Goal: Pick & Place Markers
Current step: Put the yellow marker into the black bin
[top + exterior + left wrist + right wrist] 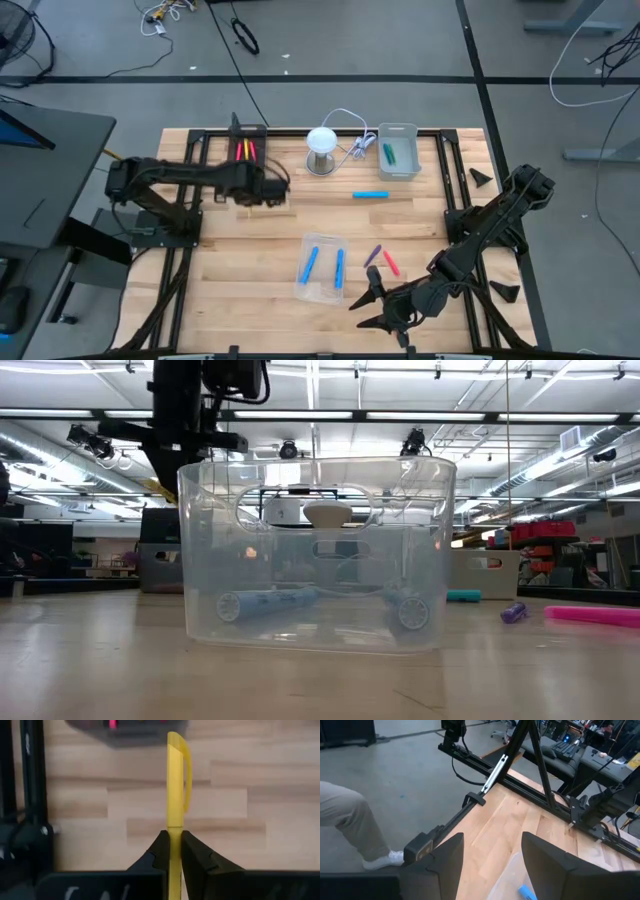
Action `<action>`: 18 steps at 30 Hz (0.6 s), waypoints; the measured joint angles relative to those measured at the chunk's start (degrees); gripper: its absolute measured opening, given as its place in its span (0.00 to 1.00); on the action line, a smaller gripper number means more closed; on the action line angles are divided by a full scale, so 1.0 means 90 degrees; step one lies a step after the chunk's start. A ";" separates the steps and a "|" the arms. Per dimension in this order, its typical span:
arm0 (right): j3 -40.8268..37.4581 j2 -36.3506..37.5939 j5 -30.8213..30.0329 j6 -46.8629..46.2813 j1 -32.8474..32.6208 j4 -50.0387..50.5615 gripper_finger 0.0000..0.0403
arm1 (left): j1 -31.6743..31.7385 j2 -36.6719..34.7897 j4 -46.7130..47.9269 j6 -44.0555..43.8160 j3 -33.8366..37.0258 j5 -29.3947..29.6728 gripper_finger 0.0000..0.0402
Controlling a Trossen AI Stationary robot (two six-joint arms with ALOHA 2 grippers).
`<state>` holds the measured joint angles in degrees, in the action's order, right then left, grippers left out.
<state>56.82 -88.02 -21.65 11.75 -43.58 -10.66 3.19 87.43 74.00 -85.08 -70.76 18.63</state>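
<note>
Gripping a yellow marker (174, 795) between its two dark fingers (161, 851), the left gripper (268, 186) sits in the upper left part of the high view, just below a black tray (248, 146) at the table's far edge. From the left wrist camera the marker points straight out past the fingertips toward that tray, over bare wood. Inside the black tray, red and yellow markers (244, 151) show as thin stripes.

Near the middle of the high view, a clear tray (322, 268) holds two blue markers (309, 262) lying side by side, apart from each other. The low view looks straight through this clear tray (316, 550) and shows the same pair (262, 602) resting on its floor. Just right of it on the bare wood lie a purple marker (373, 255) and a pink-red marker (390, 263), close together and angled apart; in the low view they sit at the right, the purple one (513, 612) end-on and the pink one (592, 616) lengthwise. Another blue marker (370, 194) lies alone above the centre, below a grey tray (398, 151) in the upper right, which holds a green marker (389, 153). A white round lamp-like object (322, 147) stands beside that tray.

The right gripper (372, 300) rests low in the high view, right of centre, its fingers (444, 857) spread apart and holding nothing, with a corner of the clear tray and a blue marker tip (527, 892) just ahead of it. A person's trouser leg and shoe (350, 827) stand on the floor past the table edge.
</note>
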 joint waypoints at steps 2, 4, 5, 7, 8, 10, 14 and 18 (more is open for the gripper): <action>-0.0002 0.0001 -0.0002 0.0055 0.0001 0.0086 0.51 | 0.0360 -0.0095 0.0002 0.0405 0.0000 -0.0011 0.07; -0.0002 0.0001 -0.0003 0.0145 0.0005 0.0129 0.51 | 0.0725 -0.0174 -0.0043 0.0830 0.0000 -0.0023 0.07; -0.0002 0.0001 -0.0036 0.0230 0.0013 0.0157 0.51 | 0.0903 -0.0203 -0.0075 0.1018 0.0000 -0.0028 0.07; -0.0002 0.0001 -0.0154 0.0360 0.0040 0.0167 0.51 | 0.1249 -0.0254 -0.0104 0.1393 0.0000 -0.0033 0.07; -0.0002 0.0001 -0.0251 0.0410 0.0060 0.0166 0.51 | 0.1424 -0.0273 -0.0132 0.1564 0.0000 -0.0037 0.07; -0.0002 0.0001 -0.0443 0.0489 0.0120 0.0166 0.51 | 0.1766 -0.0270 -0.0170 0.1907 0.0000 -0.0063 0.07; -0.0002 -0.0001 -0.0792 0.0587 0.0289 0.0166 0.51 | 0.2451 -0.0269 -0.0373 0.2592 0.0000 -0.0156 0.07; -0.0002 0.0001 -0.0882 0.0514 0.0532 0.0178 0.51 | 0.3137 -0.0269 -0.1040 0.3391 0.0000 -0.0346 0.07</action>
<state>56.80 -88.01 -29.58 16.38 -38.79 -9.06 31.43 85.01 64.64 -54.57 -70.76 15.51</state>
